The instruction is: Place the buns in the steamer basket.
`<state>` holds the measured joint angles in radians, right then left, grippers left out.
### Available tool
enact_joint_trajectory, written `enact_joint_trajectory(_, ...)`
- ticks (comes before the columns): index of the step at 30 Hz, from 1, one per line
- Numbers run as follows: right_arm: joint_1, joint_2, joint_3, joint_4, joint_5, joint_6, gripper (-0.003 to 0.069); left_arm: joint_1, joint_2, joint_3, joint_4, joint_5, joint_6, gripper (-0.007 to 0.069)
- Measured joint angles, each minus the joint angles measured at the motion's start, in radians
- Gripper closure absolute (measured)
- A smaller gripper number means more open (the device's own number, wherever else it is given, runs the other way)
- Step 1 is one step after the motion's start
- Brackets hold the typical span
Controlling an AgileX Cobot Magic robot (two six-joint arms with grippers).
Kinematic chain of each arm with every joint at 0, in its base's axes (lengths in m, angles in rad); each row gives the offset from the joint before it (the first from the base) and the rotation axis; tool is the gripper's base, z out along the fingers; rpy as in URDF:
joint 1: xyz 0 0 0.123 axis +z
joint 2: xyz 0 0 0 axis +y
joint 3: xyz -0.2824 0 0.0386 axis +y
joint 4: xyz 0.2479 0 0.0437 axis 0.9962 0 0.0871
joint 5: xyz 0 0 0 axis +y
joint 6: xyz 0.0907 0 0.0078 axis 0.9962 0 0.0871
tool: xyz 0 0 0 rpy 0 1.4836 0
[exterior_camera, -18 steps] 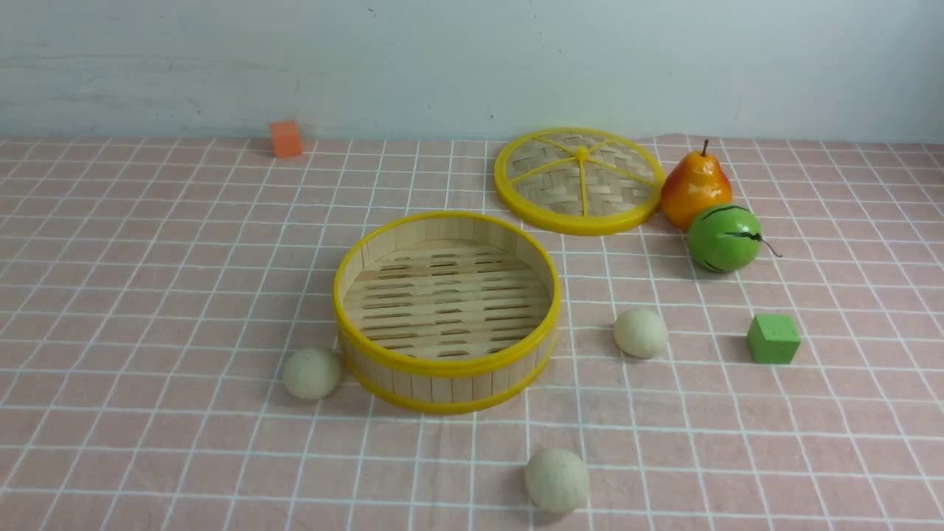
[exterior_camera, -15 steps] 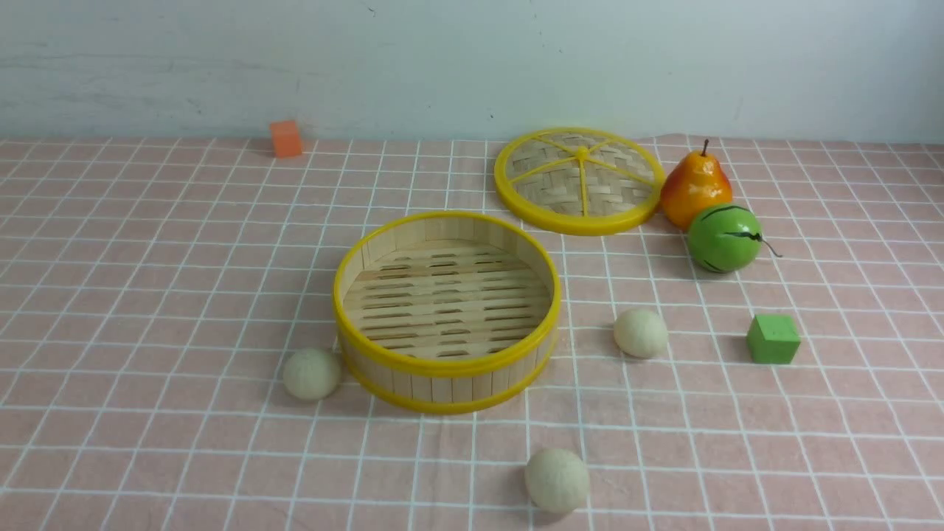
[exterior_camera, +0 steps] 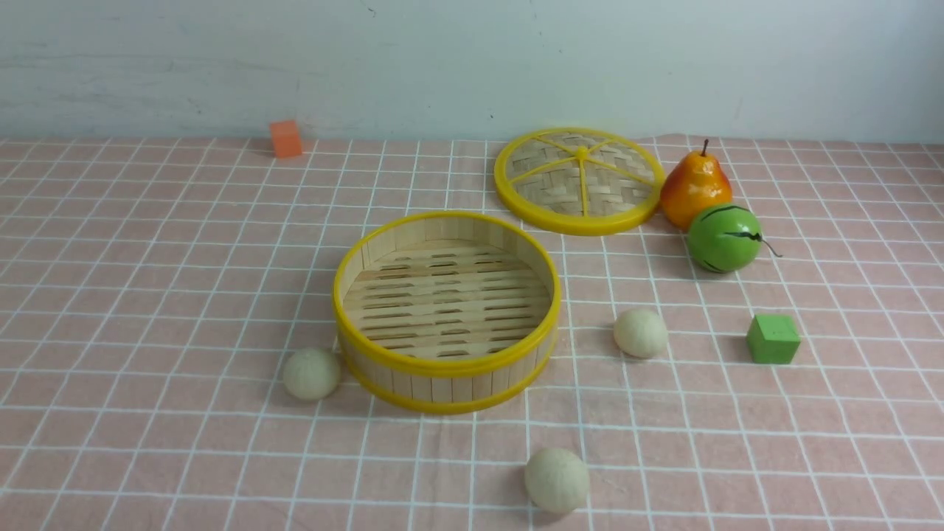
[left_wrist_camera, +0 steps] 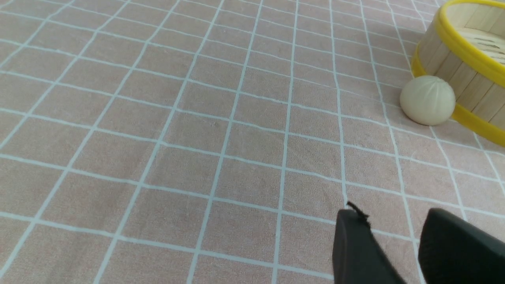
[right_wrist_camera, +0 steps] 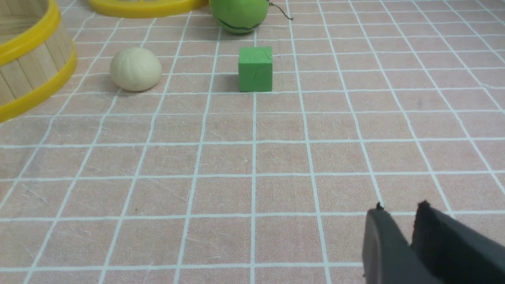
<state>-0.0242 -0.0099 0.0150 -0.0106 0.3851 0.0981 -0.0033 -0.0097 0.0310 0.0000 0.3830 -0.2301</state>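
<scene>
The steamer basket stands empty mid-table, round with bamboo slats and yellow rims. Three cream-white buns lie on the cloth around it: one against its front-left wall, one to its right, one nearer the front. Neither arm shows in the front view. In the left wrist view my left gripper is open and empty, well short of the left bun beside the basket. My right gripper stands narrowly open and empty, far from the right bun and the basket.
A flat woven lid lies behind the basket on the right. Next to it stand a pear and a glossy green striped ball. A green cube sits right of the right bun. An orange cube rests by the back wall.
</scene>
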Motion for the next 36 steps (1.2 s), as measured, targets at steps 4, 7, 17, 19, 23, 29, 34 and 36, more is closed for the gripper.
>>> enact_joint_trajectory(4, 0.0, 0.0, 0.0, 0.0, 0.0, 0.0, 0.0527, 0.0, 0.0, 0.0, 0.0, 0.001, 0.0, 0.0386)
enact_joint_trajectory(7, 0.0, 0.0, 0.0, 0.0, 0.0, 0.0, 0.0524, 0.0, 0.0, 0.0, 0.0, 0.001, 0.0, 0.0386)
enact_joint_trajectory(17, 0.0, 0.0, 0.0, -0.001, 0.0, 0.0, 0.0507, 0.0, 0.0, 0.0, 0.0, 0.001, 0.0, 0.0386)
enact_joint_trajectory(19, 0.0, 0.0, 0.0, -0.001, 0.0, 0.0, 0.0505, 0.0, 0.0, 0.0, 0.0, 0.001, 0.0, 0.0386)
enact_joint_trajectory(23, 0.0, 0.0, 0.0, 0.001, 0.0, 0.0, 0.0499, 0.0, 0.0, 0.0, 0.0, 0.001, 0.0, 0.0386)
enact_joint_trajectory(29, 0.0, 0.0, 0.0, 0.001, 0.0, 0.0, 0.0488, 0.0, 0.0, 0.0, 0.0, 0.0, 0.0, 0.0386)
enact_joint_trajectory(34, 0.0, 0.0, 0.0, 0.145, 0.001, 0.104, 0.048, 0.0, 0.0, 0.0, -0.176, -0.048, -0.152, 0.0386)
enact_joint_trajectory(36, 0.0, 0.0, 0.0, 0.294, 0.006, 0.218, 0.0479, 0.0, 0.0, 0.0, -0.379, -0.073, -0.307, 0.0386)
